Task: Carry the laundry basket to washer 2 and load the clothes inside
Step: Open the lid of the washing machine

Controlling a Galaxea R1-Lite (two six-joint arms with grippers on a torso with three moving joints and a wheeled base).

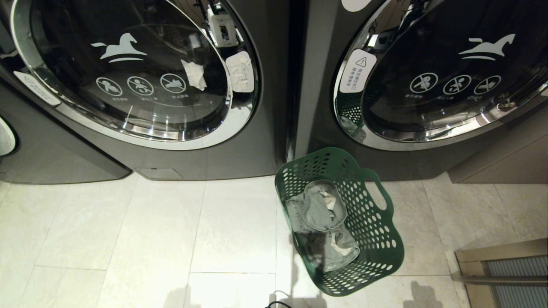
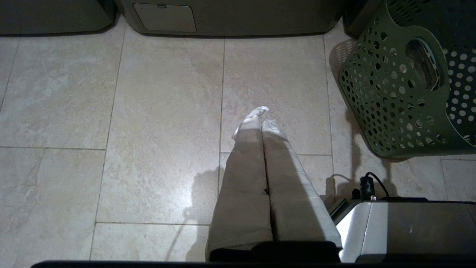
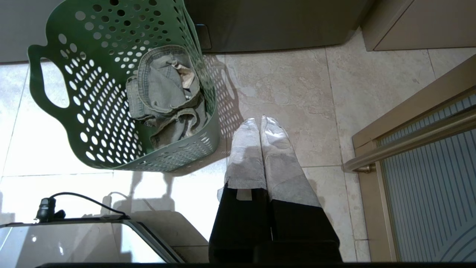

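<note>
Left end effector [image 2: 261, 118]: fingers pressed together, wrapped in pale cloth, holding nothing, pointing down at bare floor tiles [image 2: 156, 111], w/ the basket off to one side and well apart. Right end effector [image 3: 260, 124]: also pressed together, empty, hanging over the floor just beside the basket's near wall, not touching it. Neither arm shows in the head view, so both look parked.

Task progress, as I judge it: basically at the start. The laundry basket [image 1: 376, 239] sits on the floor in front of the gap btwn the 2 front-load washers, a bit nearer the right washer [image 1: 428, 162] than the left washer [image 1: 205, 158]. Both round doors look closed; no number label is readable, so I can't tell which is washer 2. Nothing gripped, nothing loaded. Left to do: grab the basket by a handle, carry it to the right machine, open the door, move clothes in.

Containers: basket is green, perforated, w/ a cut-out handle [image 1: 380, 194] on the side; it stands upright on the tiles. Inside: grey denim clothes [image 1: 323, 214], crumpled, looks like 1 or 2 pcs w/ pale lining showing. Left door shows a pale scrap of paper on the outside of the glass; right drum too dark to tell contents.
</note>
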